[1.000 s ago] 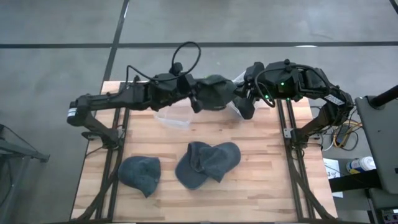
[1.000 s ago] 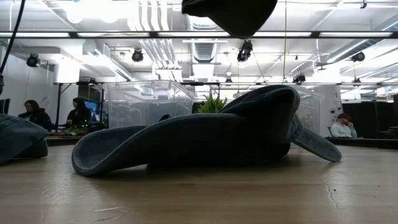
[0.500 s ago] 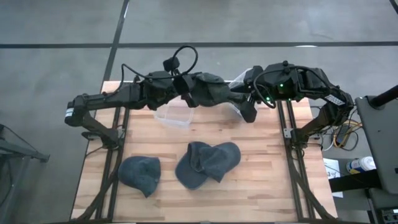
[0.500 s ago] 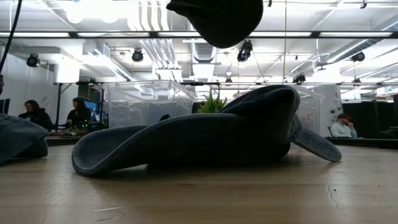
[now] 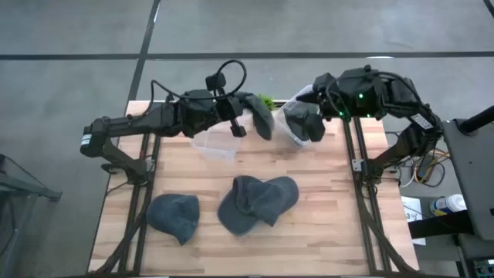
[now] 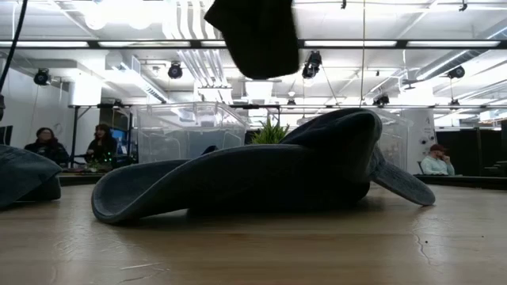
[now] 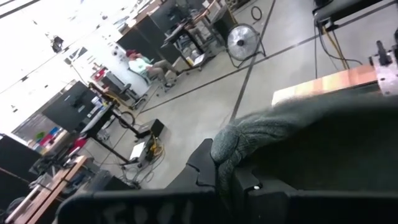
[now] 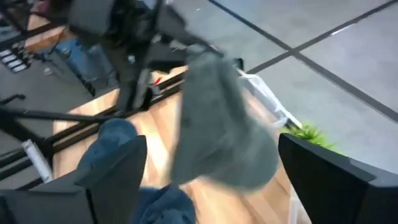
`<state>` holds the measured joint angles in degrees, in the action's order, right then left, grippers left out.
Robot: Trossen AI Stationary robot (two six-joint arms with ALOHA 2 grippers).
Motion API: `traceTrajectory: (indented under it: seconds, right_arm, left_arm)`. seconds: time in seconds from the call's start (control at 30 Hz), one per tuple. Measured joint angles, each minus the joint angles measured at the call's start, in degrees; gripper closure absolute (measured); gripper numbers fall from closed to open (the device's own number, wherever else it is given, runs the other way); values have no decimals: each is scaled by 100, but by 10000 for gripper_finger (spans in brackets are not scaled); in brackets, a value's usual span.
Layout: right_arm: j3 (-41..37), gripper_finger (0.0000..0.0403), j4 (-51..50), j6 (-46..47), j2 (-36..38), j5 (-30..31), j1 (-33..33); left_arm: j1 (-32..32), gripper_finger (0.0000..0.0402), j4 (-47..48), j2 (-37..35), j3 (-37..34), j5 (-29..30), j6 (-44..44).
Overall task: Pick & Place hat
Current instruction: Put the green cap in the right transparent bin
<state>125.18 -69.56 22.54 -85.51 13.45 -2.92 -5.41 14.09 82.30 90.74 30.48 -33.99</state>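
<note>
A dark grey hat (image 5: 261, 117) is held in the air above the far edge of the wooden bench (image 5: 324, 216), hanging limp from the left gripper (image 5: 245, 116), whose jaws are clenched on its knitted fabric. In the low view the same hat (image 6: 253, 36) is seen dangling at the top, clear of everything below. In the left wrist view its ribbed fabric (image 7: 292, 134) fills the space just past the jaws. The right gripper (image 5: 309, 122) is raised just beside the hat at the far right of the bench, its jaws spread apart and grasping nothing; the hat (image 8: 221, 127) is seen between its two dark fingers (image 8: 112, 168) without touching them. A clear plastic bin (image 5: 216, 144) stands below the left arm. Two more hats lie on the bench nearer the front: a larger one (image 5: 258, 202) in the middle and a smaller one (image 5: 174, 215) to its left. No readable writing or brand mark is visible on any of the hats.
</note>
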Motion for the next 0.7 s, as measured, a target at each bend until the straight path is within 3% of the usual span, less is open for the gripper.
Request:
traceTrajectory:
  seconds: [0.33,0.7]
  right_arm:
    - [62,34,300,-285,-567,-362,-222]
    - [737,34,263,-437,-1298,-495,-547]
  left_arm:
    - [0,401,-42,0,0,-96,14]
    - [157,402,-39,-2,0,-153,96]
